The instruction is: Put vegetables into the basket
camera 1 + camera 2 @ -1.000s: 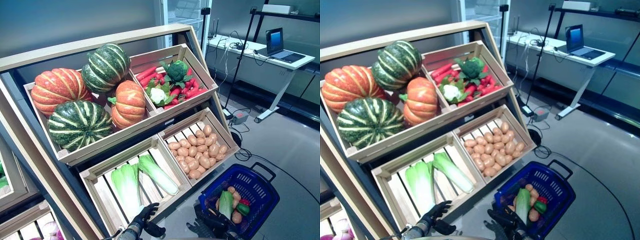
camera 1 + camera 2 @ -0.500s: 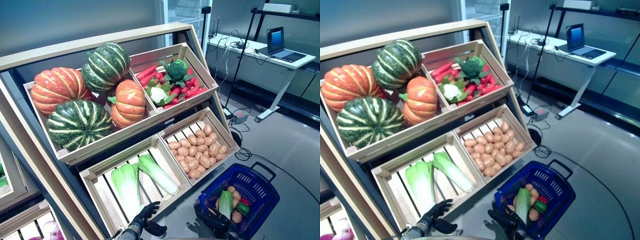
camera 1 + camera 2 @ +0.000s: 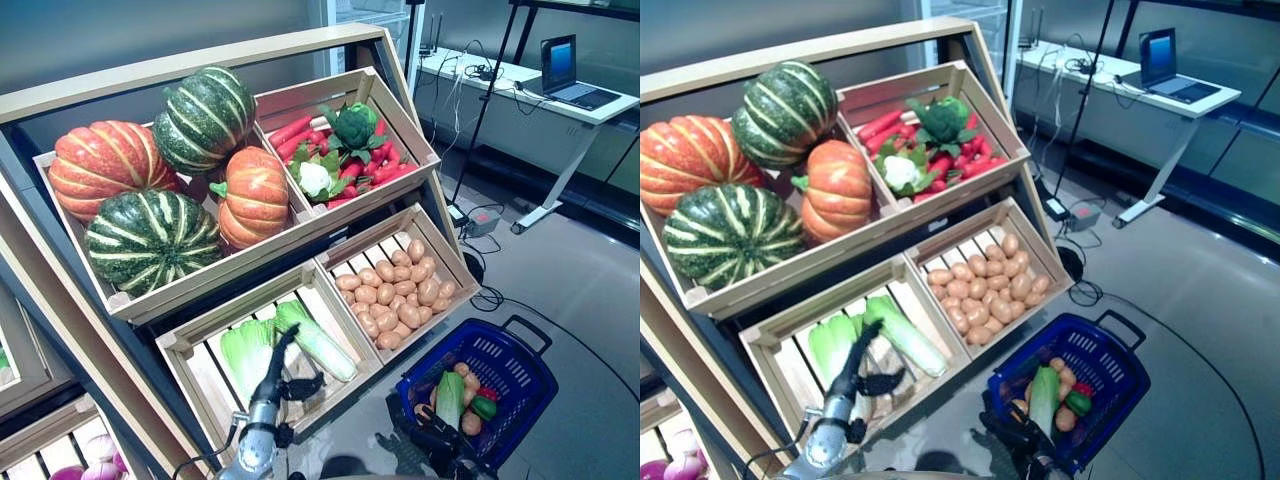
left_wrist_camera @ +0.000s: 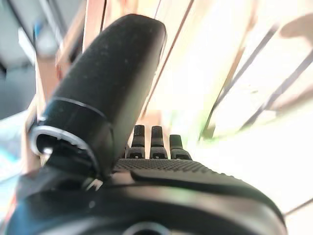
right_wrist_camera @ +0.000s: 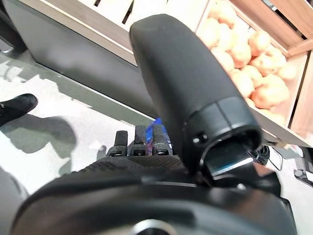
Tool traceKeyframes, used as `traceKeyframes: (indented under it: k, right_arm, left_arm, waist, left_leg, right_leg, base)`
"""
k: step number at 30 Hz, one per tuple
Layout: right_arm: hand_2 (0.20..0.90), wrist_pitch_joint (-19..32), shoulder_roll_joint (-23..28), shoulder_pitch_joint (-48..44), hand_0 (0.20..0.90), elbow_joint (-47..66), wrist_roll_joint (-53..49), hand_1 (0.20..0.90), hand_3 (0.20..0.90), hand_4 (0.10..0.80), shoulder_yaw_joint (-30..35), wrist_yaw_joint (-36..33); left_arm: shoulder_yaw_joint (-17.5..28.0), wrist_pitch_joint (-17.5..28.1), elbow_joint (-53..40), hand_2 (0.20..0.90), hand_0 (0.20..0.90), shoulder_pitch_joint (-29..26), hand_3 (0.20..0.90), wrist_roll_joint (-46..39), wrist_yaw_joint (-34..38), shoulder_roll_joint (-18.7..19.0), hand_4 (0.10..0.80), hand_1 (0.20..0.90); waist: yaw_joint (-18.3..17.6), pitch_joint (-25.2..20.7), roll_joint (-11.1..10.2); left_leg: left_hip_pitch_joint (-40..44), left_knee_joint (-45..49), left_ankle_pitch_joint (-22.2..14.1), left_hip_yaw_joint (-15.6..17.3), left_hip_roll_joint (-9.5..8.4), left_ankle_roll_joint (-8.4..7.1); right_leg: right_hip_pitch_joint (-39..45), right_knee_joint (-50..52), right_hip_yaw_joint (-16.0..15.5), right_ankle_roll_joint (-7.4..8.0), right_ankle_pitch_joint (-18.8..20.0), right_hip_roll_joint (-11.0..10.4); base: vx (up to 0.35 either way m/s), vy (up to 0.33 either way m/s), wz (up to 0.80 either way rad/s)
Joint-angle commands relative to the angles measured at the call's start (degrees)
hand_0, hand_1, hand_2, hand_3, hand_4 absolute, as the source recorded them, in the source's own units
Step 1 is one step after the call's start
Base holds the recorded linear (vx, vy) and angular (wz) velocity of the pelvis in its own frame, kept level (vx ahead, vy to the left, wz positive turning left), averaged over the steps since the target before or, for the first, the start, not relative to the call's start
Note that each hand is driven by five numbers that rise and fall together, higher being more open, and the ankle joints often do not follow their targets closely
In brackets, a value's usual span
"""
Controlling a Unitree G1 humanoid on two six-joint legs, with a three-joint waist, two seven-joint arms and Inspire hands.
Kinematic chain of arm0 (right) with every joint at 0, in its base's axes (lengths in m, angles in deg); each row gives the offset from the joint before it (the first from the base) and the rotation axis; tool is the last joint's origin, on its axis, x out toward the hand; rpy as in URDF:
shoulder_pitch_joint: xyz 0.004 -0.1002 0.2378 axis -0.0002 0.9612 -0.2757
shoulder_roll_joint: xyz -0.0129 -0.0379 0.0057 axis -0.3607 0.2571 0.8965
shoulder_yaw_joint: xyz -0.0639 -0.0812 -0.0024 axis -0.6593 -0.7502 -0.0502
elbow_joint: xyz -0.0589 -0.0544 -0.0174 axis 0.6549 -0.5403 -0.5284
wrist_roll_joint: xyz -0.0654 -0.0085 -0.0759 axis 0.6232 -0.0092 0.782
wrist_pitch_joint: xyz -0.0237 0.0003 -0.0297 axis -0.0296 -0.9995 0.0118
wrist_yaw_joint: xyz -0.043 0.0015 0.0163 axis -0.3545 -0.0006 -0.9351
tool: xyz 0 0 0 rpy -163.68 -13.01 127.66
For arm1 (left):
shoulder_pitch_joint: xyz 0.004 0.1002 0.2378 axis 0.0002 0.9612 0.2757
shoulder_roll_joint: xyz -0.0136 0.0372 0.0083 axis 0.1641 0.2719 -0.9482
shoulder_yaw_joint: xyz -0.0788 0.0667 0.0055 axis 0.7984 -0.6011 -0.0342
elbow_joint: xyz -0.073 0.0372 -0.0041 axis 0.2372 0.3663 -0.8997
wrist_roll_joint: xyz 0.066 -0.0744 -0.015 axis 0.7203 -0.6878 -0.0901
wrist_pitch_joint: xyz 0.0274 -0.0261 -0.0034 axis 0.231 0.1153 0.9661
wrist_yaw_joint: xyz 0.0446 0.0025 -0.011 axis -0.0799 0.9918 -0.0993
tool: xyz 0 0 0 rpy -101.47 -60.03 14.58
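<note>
We see the left hand [image 3: 283,358], fingers straight and empty, reaching over the cabbages [image 3: 316,340] in the lower-centre crate [image 3: 187,352], their long axes running toward the frame's lower right. The basket [image 3: 512,352] sits lower right, near the right hand [image 3: 425,442], whose fingers are spread.

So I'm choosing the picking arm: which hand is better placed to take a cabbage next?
Left. The left hand is open over the cabbages in their crate, while the right hand sits low beside the blue basket.

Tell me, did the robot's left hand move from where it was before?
Yes. The left hand has gone up from below the front edge of the cabbage crate and now reaches over it, fingers straight, toward the cabbages.
</note>
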Motion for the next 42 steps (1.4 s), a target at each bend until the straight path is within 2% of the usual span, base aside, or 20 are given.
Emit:
traceKeyframes:
  k: [1,4,5,10,11,15,16,19,20,25,30,32,37,38,39,40,41,42]
  right_arm:
    - [0.9,4.3,-2.0,-5.9,0.9,2.3,-2.1,0.9,0.9,0.8,2.4,-1.4]
    - [0.9,5.4,-1.7,-5.6,0.9,2.7,-1.8,0.9,0.9,0.8,3.1,-1.9]
    - [0.9,5.5,-1.5,-5.6,0.9,3.1,-1.3,0.9,0.9,0.8,3.3,-2.4]
    - [0.9,6.4,-0.4,-7.8,0.9,4.1,-2.1,0.9,0.9,0.8,2.6,-3.4]
    - [0.9,6.9,-0.1,-8.9,0.9,4.3,-2.7,0.9,0.9,0.8,2.3,-3.7]
    - [0.9,7.6,0.5,-13.7,0.9,3.5,-4.1,0.9,0.9,0.8,2.1,-4.2]
    - [0.9,7.7,0.4,-15.0,0.9,3.6,-4.5,0.9,0.9,0.8,2.1,-4.3]
    - [0.9,8.1,0.3,-17.6,0.9,3.7,-6.1,0.9,0.9,0.8,1.8,-4.3]
    - [0.9,8.6,0.6,-18.6,0.9,3.7,-7.0,0.9,0.9,0.8,1.6,-3.9]
    - [0.9,9.4,1.2,-19.8,0.9,3.8,-8.0,0.9,0.9,0.8,1.3,-4.4]
    - [0.9,10.1,1.7,-19.9,0.9,3.6,-9.2,0.9,0.9,0.8,0.9,-4.5]
    - [0.9,10.3,1.8,-19.5,0.9,3.8,-9.6,0.9,0.9,0.8,0.9,-5.0]
    - [0.9,10.6,2.3,-18.6,0.9,3.6,-9.8,0.9,0.9,0.8,1.4,-4.9]
    - [0.9,10.6,2.5,-18.7,0.9,3.7,-9.9,0.9,0.9,0.8,1.5,-4.9]
    - [0.9,10.6,2.7,-18.7,0.9,3.9,-9.9,0.9,0.9,0.8,1.6,-5.2]
    - [0.9,10.6,2.8,-18.9,0.9,4.0,-9.9,0.9,0.9,0.8,1.7,-5.2]
    - [0.9,10.7,2.9,-18.9,0.9,4.7,-10.1,0.9,0.9,0.8,1.6,-5.6]
    - [0.9,10.7,2.9,-19.0,0.9,4.7,-10.1,0.9,0.9,0.8,1.7,-5.6]
  left_arm:
    - [2.6,1.9,-2.1,0.9,0.9,-10.1,0.9,0.2,7.2,1.9,0.8,0.9]
    - [4.6,0.7,-1.3,0.9,0.9,-10.1,0.9,-0.2,9.4,0.8,0.8,0.9]
    - [4.9,-1.3,-1.2,0.9,0.9,-10.0,0.9,-1.5,8.7,0.5,0.8,0.9]
    - [3.8,-5.6,1.5,0.9,0.9,-13.8,0.9,-4.0,10.8,-0.6,0.8,0.9]
    - [3.6,-6.5,2.2,0.9,0.9,-15.5,0.9,-7.2,11.4,-0.9,0.8,0.9]
    - [4.9,-5.7,5.5,0.9,0.9,-19.5,0.9,-16.4,14.4,-1.8,0.8,0.9]
    - [5.8,-5.4,6.3,0.9,0.9,-20.5,0.9,-19.4,14.5,-2.6,0.8,0.9]
    - [5.8,-5.4,7.2,0.9,0.9,-23.4,0.9,-20.8,17.3,-3.2,0.8,0.9]
    - [5.5,-5.8,7.9,0.9,0.9,-24.8,0.9,-22.2,18.7,-3.4,0.8,0.9]
    - [5.9,-7.2,9.3,0.9,0.9,-27.4,0.9,-24.9,23.4,-4.1,0.8,0.9]
    - [6.0,-8.4,10.7,0.9,0.9,-28.5,0.9,-26.2,27.8,-4.0,0.8,0.9]
    - [6.5,-9.1,11.6,0.9,0.9,-29.0,0.9,-28.9,26.4,-4.0,0.8,0.9]
    - [6.3,-10.4,12.1,0.9,0.9,-30.2,0.9,-31.1,24.4,-4.0,0.8,0.9]
    - [6.2,-10.6,12.0,0.9,0.9,-30.7,0.9,-31.9,23.7,-3.9,0.8,0.9]
    - [6.2,-10.5,11.9,0.9,0.9,-30.9,0.9,-31.9,22.9,-3.8,0.8,0.9]
    - [6.2,-10.5,11.9,0.9,0.9,-31.2,0.9,-31.5,22.5,-3.7,0.8,0.9]
    - [5.7,-10.9,11.4,0.9,0.9,-31.5,0.9,-29.8,22.0,-3.6,0.8,0.9]
    - [5.7,-10.9,11.3,0.9,0.9,-31.6,0.9,-29.8,22.0,-3.5,0.8,0.9]
  waist:
    - [1.9,2.8,-2.0]
    - [2.0,2.8,-2.2]
    - [2.0,2.8,-2.2]
    - [1.9,5.6,-2.3]
    - [1.8,6.8,-2.3]
    - [1.3,10.4,-3.0]
    - [1.0,11.4,-3.3]
    - [0.6,13.2,-3.8]
    - [0.4,14.0,-4.0]
    - [-0.3,15.2,-4.0]
    - [-0.8,15.6,-3.9]
    - [-1.4,15.8,-4.0]
    - [-2.0,16.1,-3.9]
    - [-2.1,16.3,-3.9]
    - [-2.2,16.6,-3.9]
    - [-2.3,16.5,-4.0]
    - [-2.4,16.9,-4.0]
    - [-2.5,16.8,-4.1]
  left_leg:
    - [4.6,0.8,-5.1,-1.4,0.19,-1.25]
    - [4.6,1.3,-5.4,-1.6,0.0,-1.38]
    - [4.6,1.8,-5.5,-1.6,-0.05,-1.4]
    - [-1.4,9.7,-6.7,-2.5,0.53,-1.77]
    - [-3.7,12.0,-7.0,-2.8,0.88,-1.86]
    - [-10.6,20.7,-8.9,-2.8,2.4,-2.38]
    - [-13.0,24.0,-9.9,-2.6,2.91,-2.34]
    - [-18.3,30.7,-12.4,-2.9,4.14,-2.16]
    - [-21.4,34.6,-14.2,-3.5,4.94,-1.89]
    - [-27.9,44.5,-19.2,-4.4,6.05,-1.32]
    - [-30.9,50.3,-22.3,-4.9,6.56,-0.97]
    - [-32.5,54.0,-24.3,-5.6,7.12,-0.8]
    - [-34.7,58.0,-26.3,-6.5,7.62,-0.52]
    - [-35.3,58.7,-26.6,-6.7,7.62,-0.54]
    - [-35.5,60.6,-28.7,-7.2,7.8,-0.96]
    - [-36.4,60.0,-27.2,-7.1,7.7,-0.51]
    - [-36.9,62.2,-29.3,-7.7,7.89,-0.95]
    - [-37.4,61.2,-27.6,-7.5,7.75,-0.54]
  right_leg:
    - [-0.9,2.4,0.3,-2.09,2.2,-2.0]
    - [-0.5,2.4,0.2,-2.16,2.0,-2.0]
    - [-0.6,2.9,0.2,-2.21,1.7,-2.1]
    - [-6.0,9.8,1.3,-3.07,-0.3,-2.8]
    - [-8.2,12.0,1.8,-3.3,-0.8,-3.0]
    - [-14.3,18.2,3.0,-3.97,-2.6,-3.8]
    - [-16.7,21.3,3.4,-4.27,-3.6,-4.1]
    - [-21.9,27.9,3.8,-4.79,-5.7,-5.7]
    - [-24.8,32.3,4.2,-5.1,-7.2,-6.9]
    - [-32.0,43.6,5.8,-5.4,-11.8,-9.1]
    - [-35.7,49.8,7.2,-5.71,-14.5,-10.1]
    - [-38.0,53.4,8.6,-6.0,-16.1,-10.6]
    - [-41.1,57.1,9.7,-6.14,-17.5,-11.1]
    - [-41.8,57.8,9.9,-6.05,-17.8,-11.2]
    - [-42.3,59.7,10.4,-5.47,-19.6,-11.2]
    - [-43.1,59.0,10.3,-6.0,-18.2,-11.1]
    - [-43.8,61.1,10.9,-5.46,-20.1,-11.0]
    - [-44.3,60.0,10.7,-5.98,-18.6,-11.0]
  base:
    - [0.0,0.0,0.0]
    - [0.057,0.03,0.01]
    - [0.064,0.039,0.01]
    - [-0.079,0.032,-0.01]
    - [-0.215,0.014,0.01]
    - [-0.239,0.005,0.07]
    - [-0.188,0.004,-0.08]
    - [-0.231,0.009,-0.02]
    - [-0.142,0.012,0.04]
    - [-0.105,0.015,0.09]
    - [-0.01,0.003,0.01]
    - [0.0,0.0,0.0]
    - [0.028,0.018,-0.02]
    - [0.068,0.015,-0.03]
    - [0.0,0.0,0.0]
    - [0.044,0.002,-0.06]
    - [-0.079,-0.004,-0.03]
    - [0.04,0.004,0.0]
